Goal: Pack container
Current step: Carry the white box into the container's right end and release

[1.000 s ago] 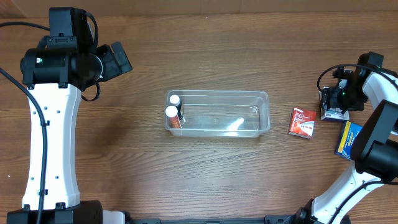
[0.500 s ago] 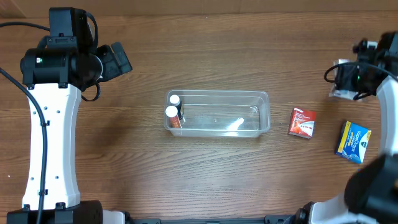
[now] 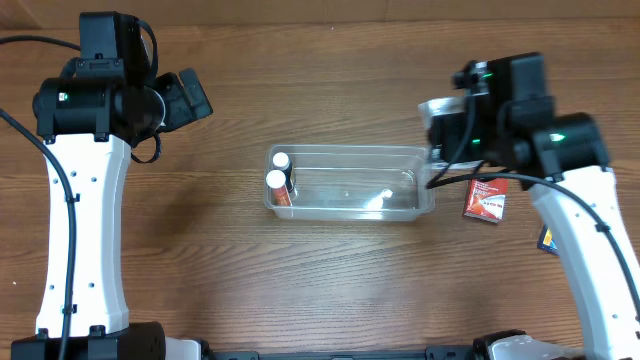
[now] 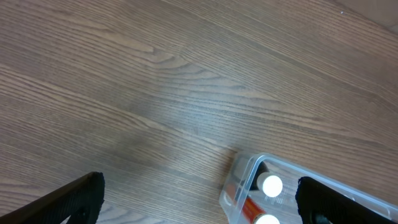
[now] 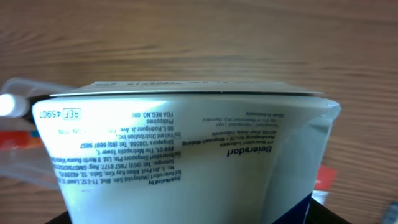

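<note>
My right gripper [image 3: 447,128] is clamped on a white pack [image 5: 180,137] and holds it clear of the wooden table [image 3: 330,290]. In the right wrist view the pack fills the lower middle of the picture, with its fine black print upside down. From overhead, this hand hangs at the far right corner of the container [image 3: 345,192], with the pack partly past the rim on the outer side. The container lies flat on the table and stretches away from the hand toward the left arm. Two white-capped bottles [image 3: 275,180] sit inside it, side by side at the end farthest from my right hand. The rest of the container floor is bare. A red packet [image 3: 487,197] lies on the table just beside and a little nearer to me than the right hand, close to the container's near end but outside it. My left gripper [image 4: 199,183] is spread wide with nothing between its fingers, above bare wood. The container is well apart from it. In the left wrist view, only the container's bottle corner shows, close to one finger.
</note>
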You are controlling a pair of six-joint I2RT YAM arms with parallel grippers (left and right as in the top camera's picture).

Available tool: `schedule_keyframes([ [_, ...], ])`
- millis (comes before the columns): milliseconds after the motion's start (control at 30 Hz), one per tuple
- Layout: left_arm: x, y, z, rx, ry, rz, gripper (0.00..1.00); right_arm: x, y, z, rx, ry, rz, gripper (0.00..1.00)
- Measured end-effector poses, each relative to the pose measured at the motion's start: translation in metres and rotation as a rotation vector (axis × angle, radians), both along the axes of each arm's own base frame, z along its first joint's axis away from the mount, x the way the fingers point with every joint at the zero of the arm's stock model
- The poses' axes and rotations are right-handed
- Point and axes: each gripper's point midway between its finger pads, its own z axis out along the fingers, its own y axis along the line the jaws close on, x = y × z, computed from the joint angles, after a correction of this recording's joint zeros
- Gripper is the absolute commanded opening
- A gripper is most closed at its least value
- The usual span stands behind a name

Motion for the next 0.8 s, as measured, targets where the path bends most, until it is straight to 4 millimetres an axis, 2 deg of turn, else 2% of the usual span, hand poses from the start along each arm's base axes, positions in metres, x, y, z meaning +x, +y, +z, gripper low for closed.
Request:
schedule_keyframes([
  [133, 0.000, 0.000, 0.000, 0.000, 0.002, 0.000, 1.00, -0.010, 0.037, -0.022, 0.027, 0.085, 0.020, 0.68],
  [200, -0.001, 0.000, -0.001, 0.000, 0.007, 0.000, 1.00, -0.012, 0.047, -0.034, 0.036, 0.128, 0.001, 0.68],
  [267, -0.003, 0.000, -0.001, 0.000, 0.012, 0.000, 1.00, -0.015, 0.056, -0.057, 0.023, 0.198, -0.007, 0.66],
  [500, -0.005, 0.000, -0.003, 0.000, 0.022, 0.000, 1.00, -0.024, 0.052, -0.118, -0.032, 0.366, -0.076, 0.68],
  [600, -0.005, 0.000, -0.003, 0.000, 0.022, 0.000, 1.00, -0.026, 0.048, -0.138, -0.067, 0.406, -0.094, 0.71],
  [800, -0.005, 0.000, -0.003, 0.000, 0.023, 0.000, 1.00, -0.016, 0.043, -0.153, -0.115, 0.393, -0.118, 0.73],
])
